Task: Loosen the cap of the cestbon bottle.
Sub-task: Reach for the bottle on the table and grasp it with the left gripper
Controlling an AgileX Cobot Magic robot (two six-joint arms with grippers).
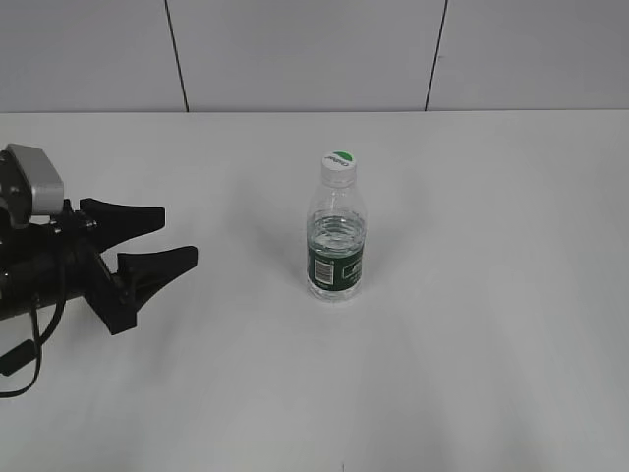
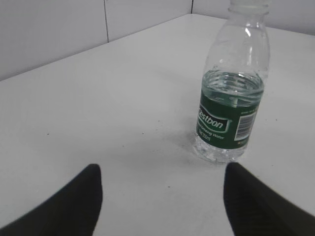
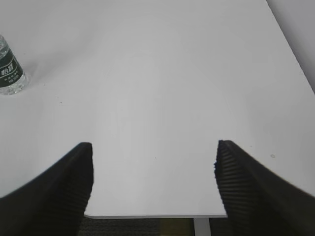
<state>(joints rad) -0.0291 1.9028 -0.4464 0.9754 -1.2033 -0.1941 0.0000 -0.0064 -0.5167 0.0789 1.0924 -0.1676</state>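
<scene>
We have yet to steady the cestbon bottle low with the wide-open, empty left gripper; the right gripper, likewise gaping and seemingly far off, has yet to take the cap.

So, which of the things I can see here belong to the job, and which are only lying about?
Belong to the job:
- cestbon bottle, standing upright on the table
- cap, on the bottle's neck
- left gripper, jaws open, apart from the bottle
- right gripper, jaws open, far from the bottle

Only lying about:
- nothing loose; only the white table and the grey wall
</scene>
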